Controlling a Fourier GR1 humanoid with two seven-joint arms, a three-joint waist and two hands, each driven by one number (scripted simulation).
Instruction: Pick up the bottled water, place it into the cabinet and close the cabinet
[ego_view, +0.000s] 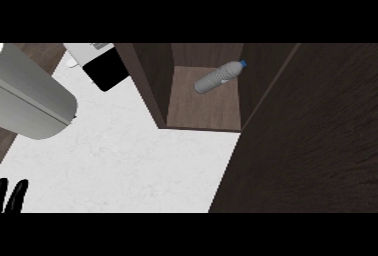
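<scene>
One bottled water (219, 77) lies (slantwise) inside the cabinet (203, 111).

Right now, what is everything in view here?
cabinet: one, dark brown, open, top centre
bottled water: one, greyish with blue cap, lying on its side inside the cabinet
cabinet door: one, dark brown, filling the right side
counter: one, white, left and centre
flat panel: one, black, on the counter left of the cabinet
rounded body: one, grey, left edge; cannot tell what it is
left hand: one, black, fingers up, resting in the lower left corner
</scene>
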